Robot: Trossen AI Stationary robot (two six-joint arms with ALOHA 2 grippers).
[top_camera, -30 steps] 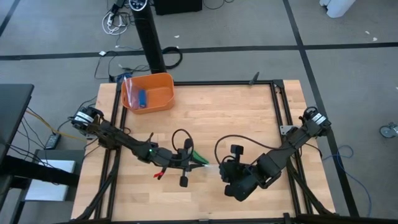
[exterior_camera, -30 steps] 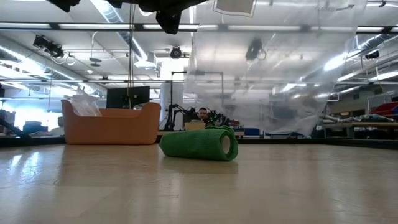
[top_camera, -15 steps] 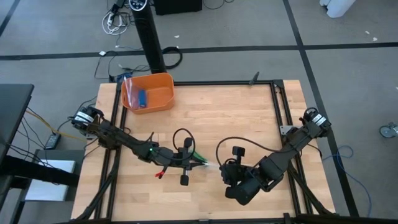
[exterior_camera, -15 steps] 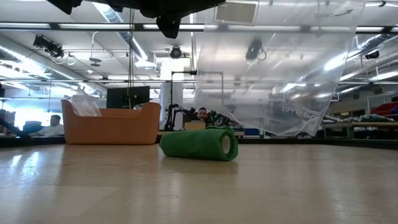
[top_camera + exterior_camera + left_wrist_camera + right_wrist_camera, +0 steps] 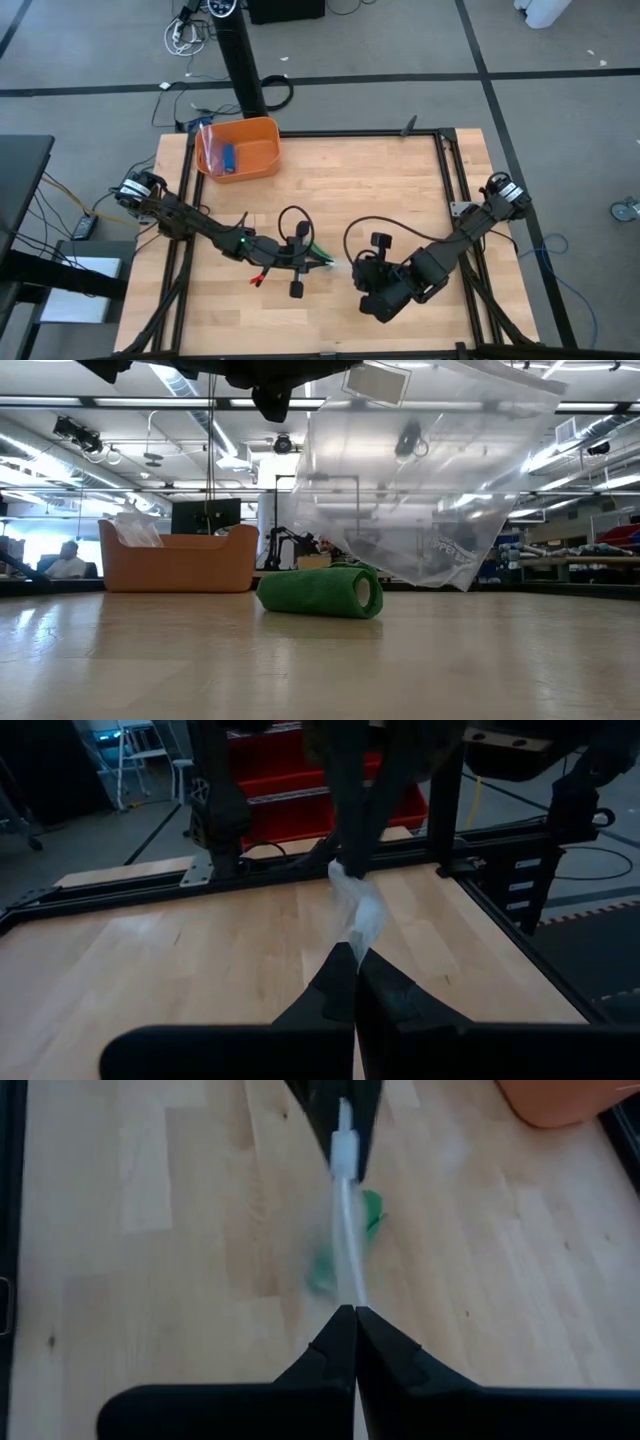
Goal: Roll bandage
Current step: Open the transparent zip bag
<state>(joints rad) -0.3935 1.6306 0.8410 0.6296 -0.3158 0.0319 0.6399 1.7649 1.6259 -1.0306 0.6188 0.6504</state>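
The bandage (image 5: 318,591) is a small green roll lying on its side on the wooden table, also visible as the bandage (image 5: 318,250) from above and the bandage (image 5: 371,1208) in the right wrist view. Just above it, my left gripper (image 5: 328,263) and my right gripper (image 5: 357,270) face each other closely. Both are shut on a clear plastic bag (image 5: 420,490) that hangs in the air over the roll. Neither gripper touches the bandage. My left gripper pinches a bunched bit of the clear bag (image 5: 361,925) between its two fingers, coming in nearly level from the table's left. The plastic runs on from there to the other gripper, clear of the table. My right gripper pinches the bag's upper edge (image 5: 346,1280) between its two fingers, slanting down from the table's right. The edge runs straight to the left gripper, and the bag hangs below, off the table.
An orange bin (image 5: 262,150) stands at the table's far left, holding a small blue item (image 5: 229,157) and some clear plastic. Black frame rails (image 5: 452,170) run along the table's edges. Bare wood lies to the far right of the grippers.
The hanging bag has swung and tilted: its lower edge, level a second ago, now slants with one corner hanging lowest. The green roll has stayed where it was.
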